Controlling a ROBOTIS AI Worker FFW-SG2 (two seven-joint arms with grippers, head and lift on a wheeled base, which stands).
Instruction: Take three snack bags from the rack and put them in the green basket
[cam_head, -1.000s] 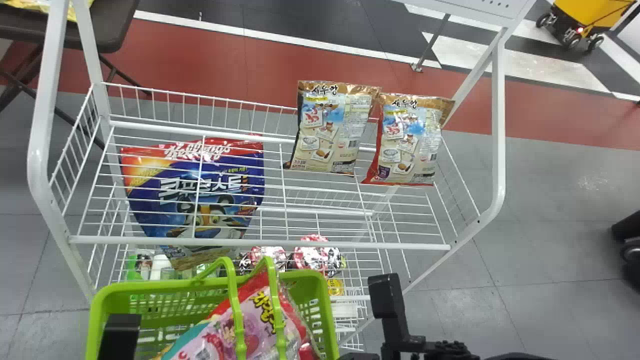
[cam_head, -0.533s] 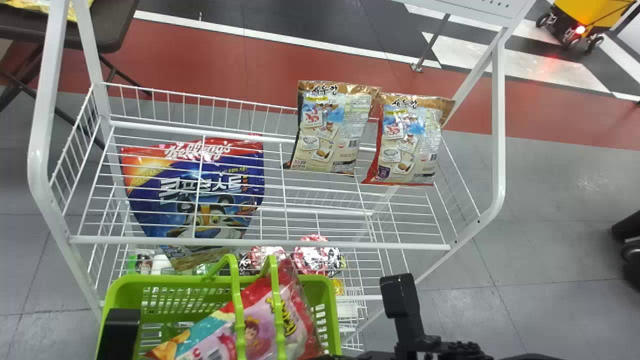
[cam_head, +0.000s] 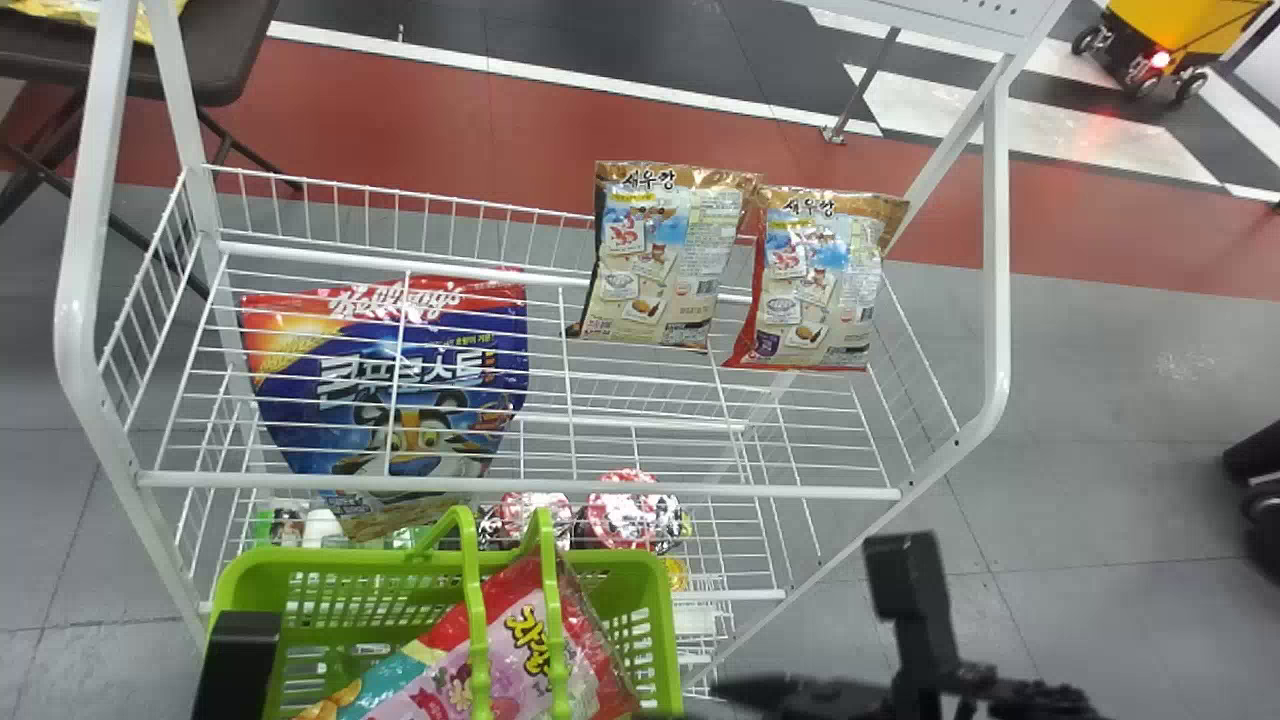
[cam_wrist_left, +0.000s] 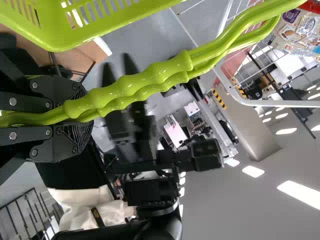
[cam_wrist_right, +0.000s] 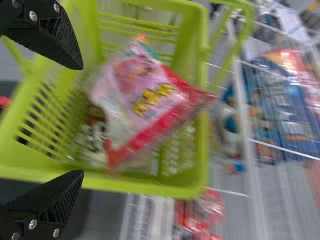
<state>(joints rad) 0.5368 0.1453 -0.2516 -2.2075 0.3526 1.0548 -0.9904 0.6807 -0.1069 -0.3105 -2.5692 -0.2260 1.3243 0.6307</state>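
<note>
White wire rack (cam_head: 520, 491), with two beige snack bags (cam_head: 657, 265) side by side at its rear right. Green basket (cam_head: 240, 570), in front of the rack; its handles are clamped by the left tool (cam_wrist_left: 75, 116). Large blue bag (cam_head: 400, 370), behind the rack's wires, at left. Pink-and-red snack bag (cam_head: 520, 650), inside the basket. Right tool (cam_head: 760, 690), open and empty, near the basket's right side.

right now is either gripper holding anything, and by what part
The left gripper holds the green basket by its handles; the right gripper holds nothing.
</note>
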